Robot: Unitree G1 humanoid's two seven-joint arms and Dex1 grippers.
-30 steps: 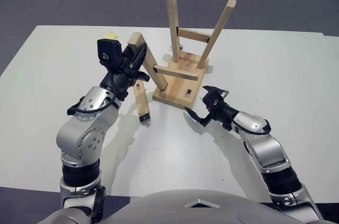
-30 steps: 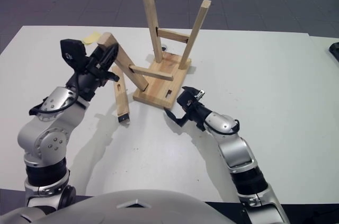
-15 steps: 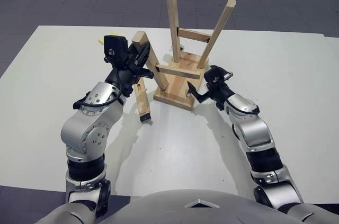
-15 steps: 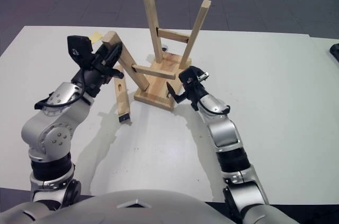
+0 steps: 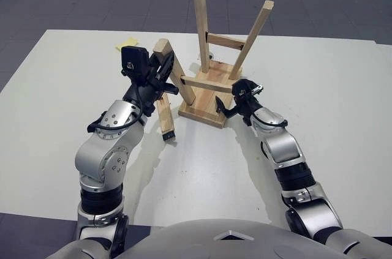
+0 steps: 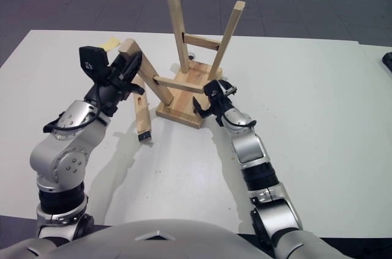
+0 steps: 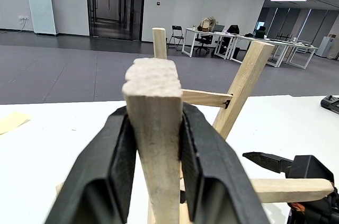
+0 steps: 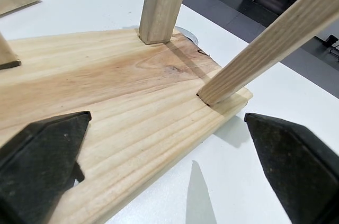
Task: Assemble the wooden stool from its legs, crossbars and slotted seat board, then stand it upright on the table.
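As I read the scene from the head camera, the white table (image 5: 55, 93) carried a yellow paper slip (image 5: 127, 41) at its far left edge. Next to the right, the left claw (image 7: 154, 144) pinched the upper end of a tilted leg (image 5: 174, 70), its two black fingers (image 7: 114, 166) pressed flat against opposite faces of the wood. That leg leaned down and to the right toward the left edge of the seat board; I could not tell whether its lower end sat in a slot. Just below the left claw, a second leg (image 5: 164, 118) lay flat on the table, its dark-capped tip resting on the surface just beside the board, its top hidden behind the claw. A lower crossbar (image 5: 205, 82) ran from the tilted leg toward the right.

The slotted seat board (image 5: 205, 111) lay flat on the table at centre. Two upright legs (image 5: 201, 23) rose from its far side, the right one leaning outward, and an upper crossbar (image 5: 225, 40) joined them.

At the board's near right corner, the right claw (image 5: 237, 101) was spread wide. Its fingers (image 8: 42, 166) stood on either side of that corner without touching the wood.
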